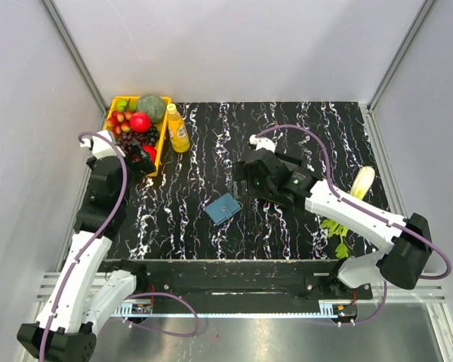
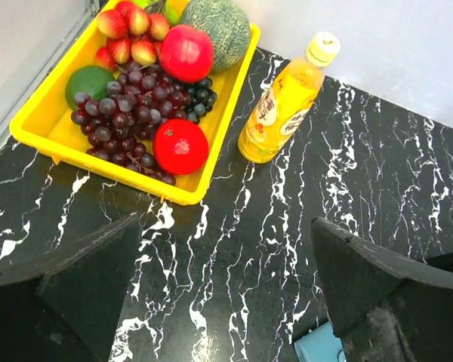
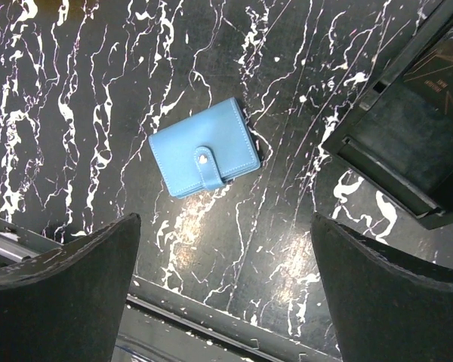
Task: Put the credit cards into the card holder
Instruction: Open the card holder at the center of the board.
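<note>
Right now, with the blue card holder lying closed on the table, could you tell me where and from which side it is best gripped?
Probably from straight above with the right pincer, which hovers open near it. The card holder lies flat, closed and thin on the table, so only its edges offer purchase: pinch across the two edges free of the strap.

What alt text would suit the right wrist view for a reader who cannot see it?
A closed blue card holder lies flat on the black marbled table, just beyond the open right gripper. A black box-like frame sits at the upper right.
</note>
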Tool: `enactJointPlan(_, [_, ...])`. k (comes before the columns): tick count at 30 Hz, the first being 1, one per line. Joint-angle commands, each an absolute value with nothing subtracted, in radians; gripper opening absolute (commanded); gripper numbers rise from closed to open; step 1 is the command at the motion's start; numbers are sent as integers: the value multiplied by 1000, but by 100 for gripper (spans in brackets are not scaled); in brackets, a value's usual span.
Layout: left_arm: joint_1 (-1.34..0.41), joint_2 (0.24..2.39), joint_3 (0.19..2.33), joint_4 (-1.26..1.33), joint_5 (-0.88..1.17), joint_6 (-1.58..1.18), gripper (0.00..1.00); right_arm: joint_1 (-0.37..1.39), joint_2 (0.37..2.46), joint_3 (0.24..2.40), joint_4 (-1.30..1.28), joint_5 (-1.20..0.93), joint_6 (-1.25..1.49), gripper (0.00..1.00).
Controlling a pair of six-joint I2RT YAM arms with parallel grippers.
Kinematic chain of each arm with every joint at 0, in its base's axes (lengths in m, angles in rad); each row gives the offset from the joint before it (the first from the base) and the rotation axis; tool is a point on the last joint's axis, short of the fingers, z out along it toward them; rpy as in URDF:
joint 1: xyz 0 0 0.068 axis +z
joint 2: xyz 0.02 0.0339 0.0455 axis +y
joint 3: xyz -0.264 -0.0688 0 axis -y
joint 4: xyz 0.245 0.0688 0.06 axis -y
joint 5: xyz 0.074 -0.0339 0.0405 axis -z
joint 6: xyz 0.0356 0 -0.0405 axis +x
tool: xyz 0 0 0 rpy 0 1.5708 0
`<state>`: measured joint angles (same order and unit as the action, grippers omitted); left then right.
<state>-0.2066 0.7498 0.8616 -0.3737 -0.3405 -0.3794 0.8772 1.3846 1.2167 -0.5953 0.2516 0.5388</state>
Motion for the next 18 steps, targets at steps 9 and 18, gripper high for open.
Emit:
enactJointPlan(9, [-270, 989, 921, -438, -108, -416, 99, 974, 1453, 1172, -549, 256, 807, 98])
enactJointPlan(18, [-428, 1290, 916, -289, 107, -416, 98, 979, 1560, 1115, -538, 321, 905, 85])
